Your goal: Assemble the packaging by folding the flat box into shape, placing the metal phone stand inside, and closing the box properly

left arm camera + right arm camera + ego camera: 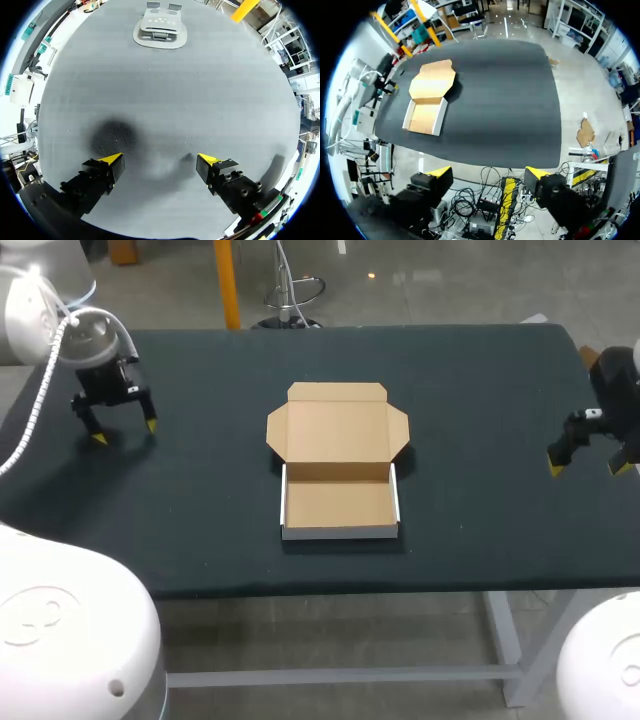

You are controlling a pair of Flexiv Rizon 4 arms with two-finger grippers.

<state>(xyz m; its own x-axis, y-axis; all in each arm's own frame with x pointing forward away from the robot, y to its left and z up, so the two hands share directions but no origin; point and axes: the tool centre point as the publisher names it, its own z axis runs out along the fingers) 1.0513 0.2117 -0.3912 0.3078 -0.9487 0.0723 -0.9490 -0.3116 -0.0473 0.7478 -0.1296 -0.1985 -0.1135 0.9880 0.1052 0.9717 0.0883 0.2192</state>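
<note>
Lid open on formed box (338, 502); left gripper (160, 160) and right gripper (488, 173) empty, fingers wide. Best: left squares to phone stand (160, 30) ahead, grips its side edges.

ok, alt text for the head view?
An open brown cardboard box with white outer walls sits centred on the dark table, lid laid back flat. The left gripper and right gripper hang at opposite sides, fingers open and empty.
</note>
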